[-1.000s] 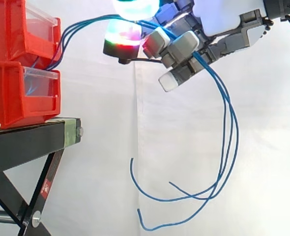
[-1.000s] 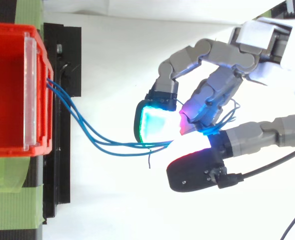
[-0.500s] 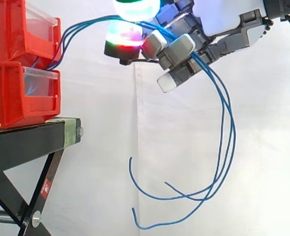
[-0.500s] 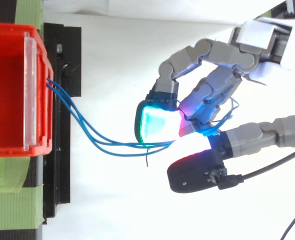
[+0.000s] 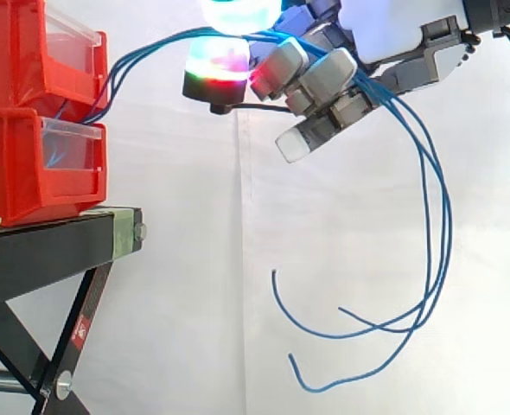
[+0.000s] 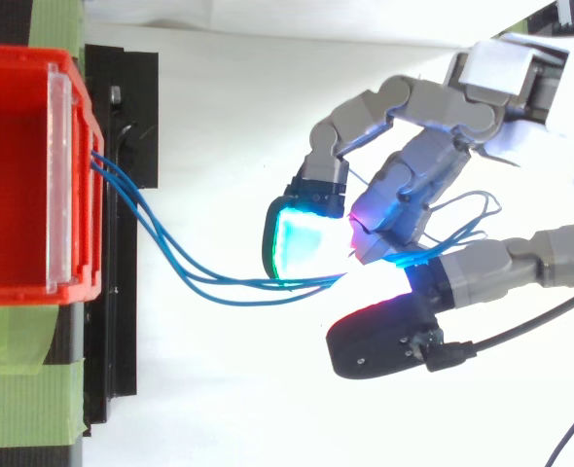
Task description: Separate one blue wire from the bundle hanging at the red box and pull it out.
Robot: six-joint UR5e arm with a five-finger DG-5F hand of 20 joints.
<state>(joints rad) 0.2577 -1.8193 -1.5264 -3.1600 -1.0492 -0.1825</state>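
Note:
Three blue wires [image 6: 199, 277] run from the front of the lower red box across to my hand [image 6: 413, 185]. My hand [image 5: 324, 78] hangs level with the upper box, to its right, its fingers curled round the wires with glowing pads pressed close. Past the fingers the blue wires [image 5: 436, 242] arc down and right, then hook back left, ending in loose tips low in the side view. I cannot tell whether one wire is split from the others inside the grasp.
Two red bins [image 5: 30, 164] are stacked on a black stand [image 5: 56, 242] with crossed legs at the left. Green tape [image 6: 34, 399] marks the stand's top. A white curtain is behind; open air lies below and right of the hand.
The hanging loops and loose tips of the wires have swung to the right. A loop now shows beside the fingers in the top view. The hand has hardly moved.

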